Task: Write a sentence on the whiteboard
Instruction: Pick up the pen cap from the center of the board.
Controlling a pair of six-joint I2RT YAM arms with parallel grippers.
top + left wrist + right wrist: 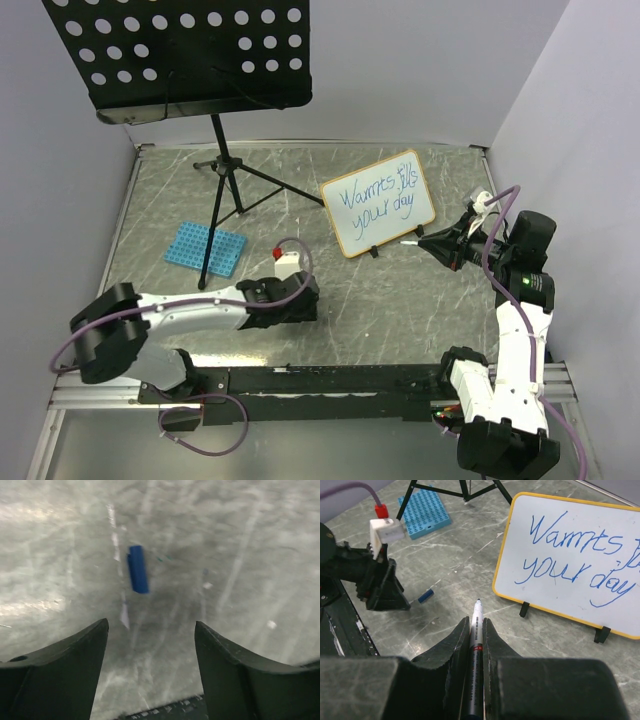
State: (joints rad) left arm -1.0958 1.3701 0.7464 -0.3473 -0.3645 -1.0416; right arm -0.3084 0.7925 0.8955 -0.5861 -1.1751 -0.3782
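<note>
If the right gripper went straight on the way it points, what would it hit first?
Probably the bare table, met by the marker the right gripper holds; its line passes beside the whiteboard, not into it. Depth is unclear.

Black two-finger left gripper (150, 625) held low, spread (jaws wide apart), black right gripper (476, 623) raised, pinching thin white marker (477, 612)

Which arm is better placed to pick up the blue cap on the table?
Left: the left gripper is open facing the blue cap; the right gripper is shut on the marker.
</note>
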